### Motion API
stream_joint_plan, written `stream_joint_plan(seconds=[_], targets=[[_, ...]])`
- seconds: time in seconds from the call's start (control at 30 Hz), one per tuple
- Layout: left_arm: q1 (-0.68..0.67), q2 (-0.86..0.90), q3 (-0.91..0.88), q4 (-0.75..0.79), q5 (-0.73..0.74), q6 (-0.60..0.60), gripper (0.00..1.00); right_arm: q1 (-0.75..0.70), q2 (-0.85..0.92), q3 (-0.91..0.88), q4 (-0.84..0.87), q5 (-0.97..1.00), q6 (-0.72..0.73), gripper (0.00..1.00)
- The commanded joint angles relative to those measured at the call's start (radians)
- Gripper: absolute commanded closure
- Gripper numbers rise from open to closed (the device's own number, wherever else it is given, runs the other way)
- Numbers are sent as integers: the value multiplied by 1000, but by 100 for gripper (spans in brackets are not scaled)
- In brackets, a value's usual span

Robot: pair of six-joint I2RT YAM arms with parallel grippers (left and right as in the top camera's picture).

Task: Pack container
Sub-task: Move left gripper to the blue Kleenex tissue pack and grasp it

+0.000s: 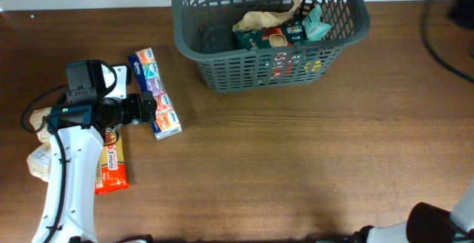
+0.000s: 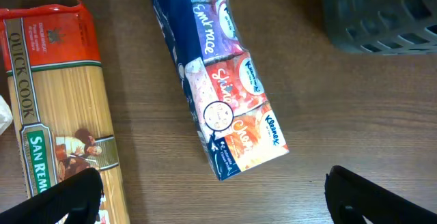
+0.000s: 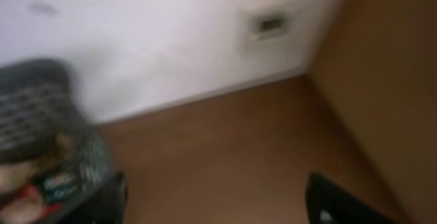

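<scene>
The container, a dark grey slatted basket (image 1: 222,71), stands at the back middle of the table and holds a beige bag (image 1: 261,18) and green packages (image 1: 285,35). Its corner shows in the left wrist view (image 2: 382,12) and, blurred, in the right wrist view (image 3: 34,108). A long blue pack of tissues (image 1: 154,92) (image 2: 225,80) lies on the table left of the basket. My left gripper (image 1: 150,108) (image 2: 218,203) is open and empty, just short of the pack's near end. My right gripper (image 3: 218,207) is open and empty above bare wood.
A spaghetti packet (image 1: 111,167) (image 2: 61,115) lies under my left arm, beside the tissue pack. A pale bag (image 1: 38,161) sits at the far left edge. A black cable (image 1: 437,43) runs at the back right. My right arm (image 1: 444,224) is at the front right corner.
</scene>
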Motion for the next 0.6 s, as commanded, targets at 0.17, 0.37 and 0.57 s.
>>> stream_joint_plan(seconds=[0.17, 0.37, 0.57], targets=[[7, 5, 20, 3, -3, 16, 1, -224, 21, -134, -107, -24, 139, 3], [7, 5, 20, 3, 0, 16, 1, -257, 22, -299, -156, -53, 142, 1], [8, 5, 20, 3, -119, -1, 1, -257, 27, -470, -155, -53, 141, 1]])
